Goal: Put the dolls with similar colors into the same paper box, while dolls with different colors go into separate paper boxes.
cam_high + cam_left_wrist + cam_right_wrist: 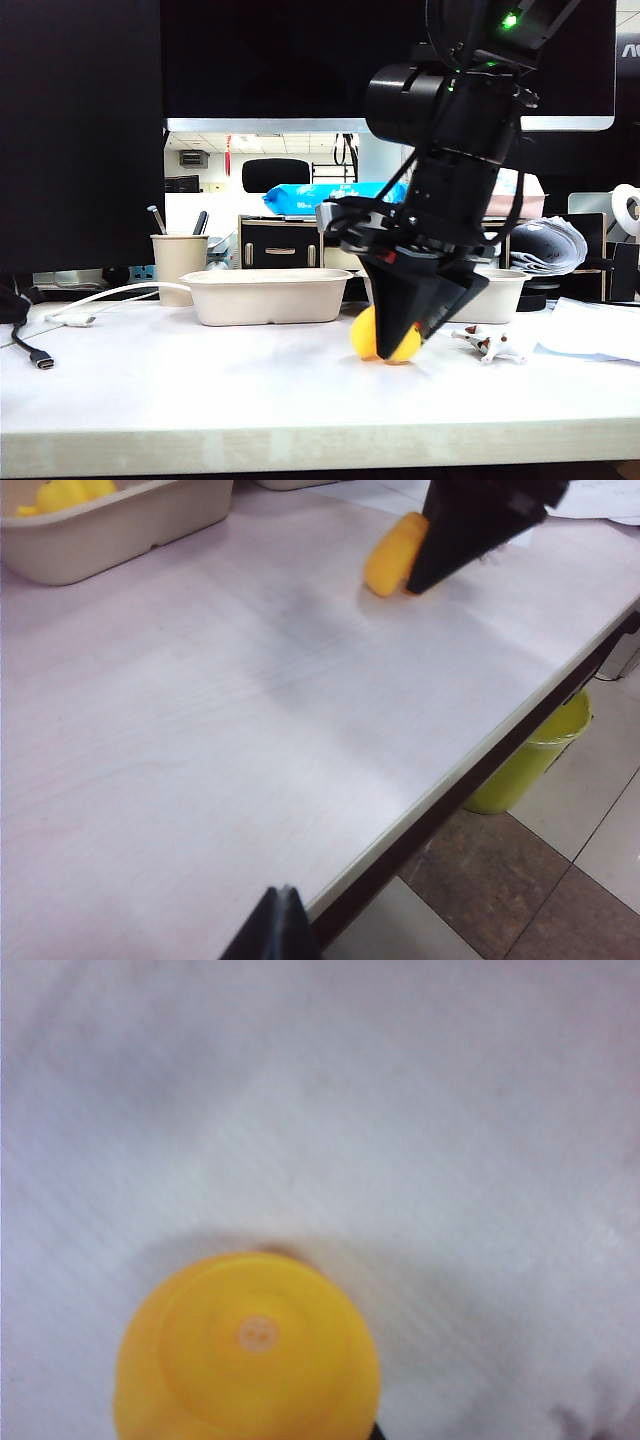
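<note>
Duck [385, 338]: we see it yellow on the table [250, 385], before the right paper box [497, 295].
Right gripper [402, 350]: fingers straddle the duck; grip, we cannot tell.
Left gripper [275, 930]: over the table's near edge; shut, empty.
Left paper box [110, 530]: we see another yellow doll [65, 494] inside.

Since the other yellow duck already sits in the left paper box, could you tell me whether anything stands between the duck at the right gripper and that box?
Nothing visible does. The right gripper is down on the yellow duck, and only bare table lies between it and the left paper box, which holds the other duck.
</note>
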Tool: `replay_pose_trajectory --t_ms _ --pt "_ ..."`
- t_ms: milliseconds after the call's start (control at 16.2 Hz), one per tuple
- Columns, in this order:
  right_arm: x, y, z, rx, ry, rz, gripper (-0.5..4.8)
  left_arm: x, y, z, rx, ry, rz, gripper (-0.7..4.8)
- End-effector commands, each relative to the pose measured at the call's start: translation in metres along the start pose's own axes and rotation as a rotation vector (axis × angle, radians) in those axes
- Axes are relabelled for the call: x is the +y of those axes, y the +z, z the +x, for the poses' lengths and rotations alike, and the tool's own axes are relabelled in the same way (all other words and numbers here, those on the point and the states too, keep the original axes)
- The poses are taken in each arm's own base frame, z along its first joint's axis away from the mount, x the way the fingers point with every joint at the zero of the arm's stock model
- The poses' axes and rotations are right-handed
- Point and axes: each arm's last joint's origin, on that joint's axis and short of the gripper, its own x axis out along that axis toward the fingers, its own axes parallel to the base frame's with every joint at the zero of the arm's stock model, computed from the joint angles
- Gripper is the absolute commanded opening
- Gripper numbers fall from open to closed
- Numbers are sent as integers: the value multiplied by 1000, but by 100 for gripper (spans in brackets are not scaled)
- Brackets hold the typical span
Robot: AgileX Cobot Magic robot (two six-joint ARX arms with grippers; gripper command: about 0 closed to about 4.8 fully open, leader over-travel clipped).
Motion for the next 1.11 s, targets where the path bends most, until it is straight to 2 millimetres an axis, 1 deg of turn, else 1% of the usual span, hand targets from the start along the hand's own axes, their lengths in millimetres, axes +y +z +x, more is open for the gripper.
replay_pose_trajectory --t_ms 62,247,309,494,618,679,741,926,1050,1112 --pt "0 18 -12 -107 -4 18 134 1 3 -2 -34 5 2 -5" --pt "1 36 -24 -201 16 8 134 7 7 -6 -90 63 -18 -5" --pt "2 46 -31 -266 13 -1 134 12 9 -8 -120 113 -33 -5" --pt "2 64 -43 -394 7 -4 135 21 11 -14 -175 204 -57 -5" --pt "2 77 -48 -458 16 -15 135 24 13 -17 -214 240 -62 -5" --pt "2 83 -47 -474 33 -22 135 25 14 -19 -228 250 -62 -5" --pt "1 99 -43 -483 56 -28 135 26 15 -20 -242 264 -64 -5" --pt "-1 125 -28 -469 68 -30 135 28 15 -21 -244 285 -69 -5" --pt "-3 140 -16 -469 59 -25 135 31 14 -22 -246 319 -78 -5" --pt "-5 143 -9 -455 38 -17 135 32 15 -23 -253 331 -81 -5"
